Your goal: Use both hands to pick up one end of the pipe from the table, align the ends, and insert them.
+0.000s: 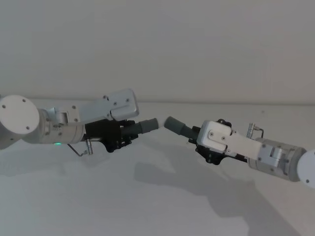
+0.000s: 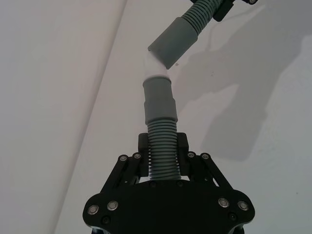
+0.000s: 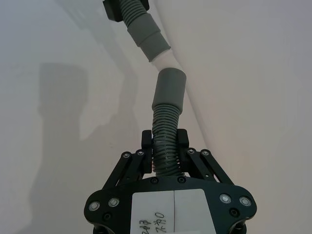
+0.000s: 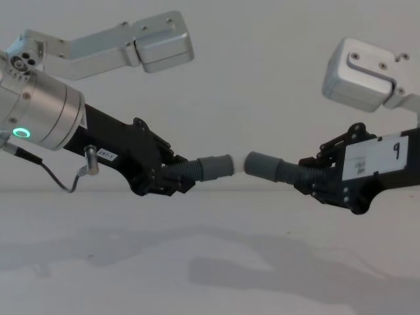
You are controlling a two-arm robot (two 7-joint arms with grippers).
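The left gripper [image 2: 163, 163] is clamped on the ribbed body of one hose piece [image 2: 162, 146], whose white-tipped cuff [image 4: 216, 167] is held above the table [image 4: 210, 262]. Just right of that cuff, apart from it, the right gripper [image 3: 165, 146] clasps the other hose piece [image 3: 165, 134], cuff [image 4: 261, 163] facing it.

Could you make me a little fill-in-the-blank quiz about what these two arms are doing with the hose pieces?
1. Each pincer is shut on the ____ part of its hose piece.
2. The left pincer holds the piece whose cuff carries a ____ tip.
3. The right pincer holds its hose piece ____ the table.

Missing words: ribbed; white; above
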